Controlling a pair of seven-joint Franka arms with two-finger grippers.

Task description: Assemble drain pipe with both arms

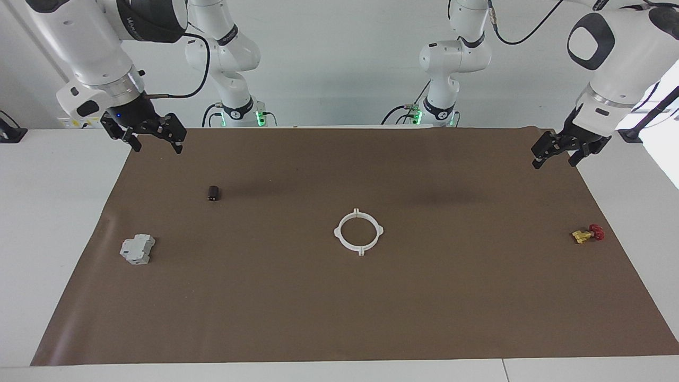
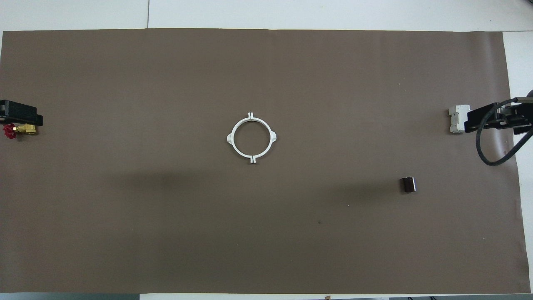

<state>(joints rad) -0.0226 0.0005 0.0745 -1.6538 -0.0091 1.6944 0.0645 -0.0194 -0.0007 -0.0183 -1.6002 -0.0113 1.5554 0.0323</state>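
Note:
The drain pipe [image 1: 345, 243] lies flat near the middle of the brown mat [image 1: 424, 318] as one closed white ring with four outer tabs. Its two half arcs meet at two of the tabs. It also shows in the overhead view [image 2: 239, 150]. My right gripper [image 1: 156, 143] is open and empty, up in the air over the mat's corner at the right arm's end. My left gripper [image 1: 557, 156] is open and empty, up over the mat's corner at the left arm's end. Both are well away from the ring. In the overhead view the left gripper [image 2: 18, 112] and right gripper [image 2: 485, 118] show at the sides.
A grey boxy block [image 1: 137, 249] lies at the right arm's end of the mat. A small dark cylinder [image 1: 213, 192] lies nearer to the robots than the block. A yellow-and-red valve [image 1: 588, 234] lies at the left arm's end.

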